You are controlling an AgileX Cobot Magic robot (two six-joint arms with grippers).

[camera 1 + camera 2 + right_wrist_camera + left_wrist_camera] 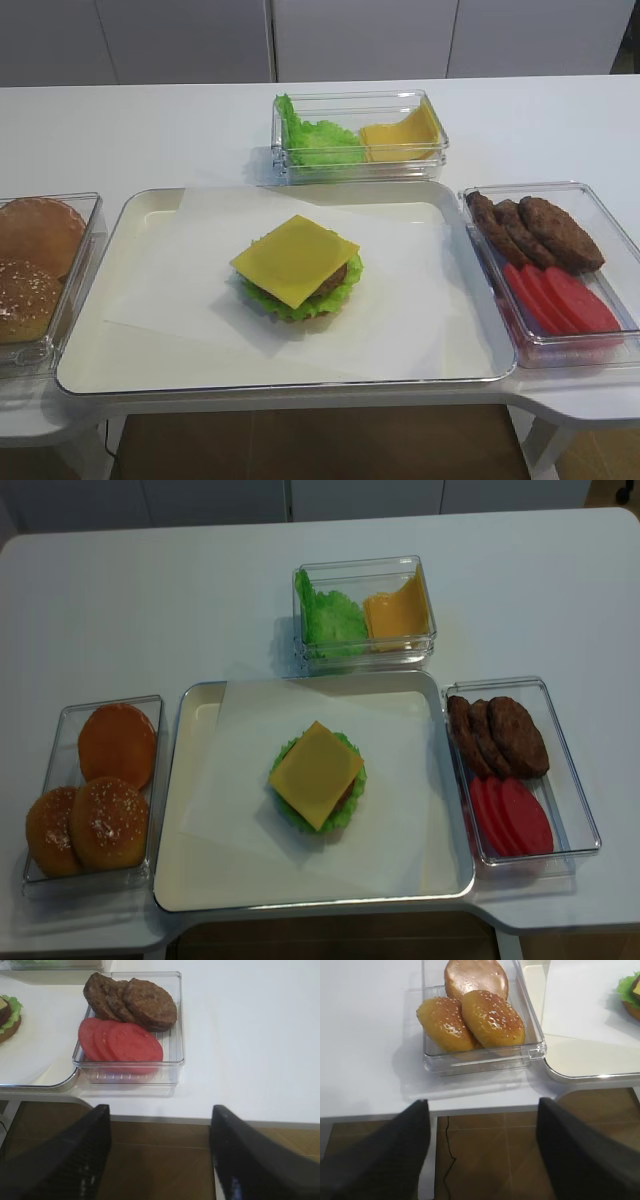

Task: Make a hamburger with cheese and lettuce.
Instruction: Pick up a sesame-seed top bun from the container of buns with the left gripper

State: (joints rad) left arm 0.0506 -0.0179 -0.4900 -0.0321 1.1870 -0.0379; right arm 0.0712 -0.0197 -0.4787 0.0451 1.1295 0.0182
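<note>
Sitting at far left: clear bun tray (40, 780) holding two sesame dome buns (108, 822) at the near end and one plain flat bun (117, 743) behind. Hovering off the near table edge just short of that tray: left gripper (481, 1152), jaws spread wide, nothing between them, nothing touched. Resting mid-scene on white paper (240, 770) inside the cream serving tray (200, 880): the hamburger (318, 778), unfinished, topped by the cheese (316, 774), a thin square slice with corners jutting past the patty, the lettuce (352, 808) frilling out underneath, bottom bun barely showing. Lacking a top bun, so judging the next need as one sesame dome from the left tray. Guessing that dome to be light, rigid and glossy, so likely slippery; better pinching across its widest sides low down, not on the crown. Expecting the cheese to be flat and easy to shove off-centre, so setting down straight, not sliding. Standing far centre: refill box (420, 650) with bunched lettuce and stacked cheese slices. Lying at right: clear tray (580, 810) with brown patties (500, 735) far and red tomato slices (510, 815) near. Hanging off the near table edge by that tray: right gripper (160, 1152), fingers apart, empty.
</note>
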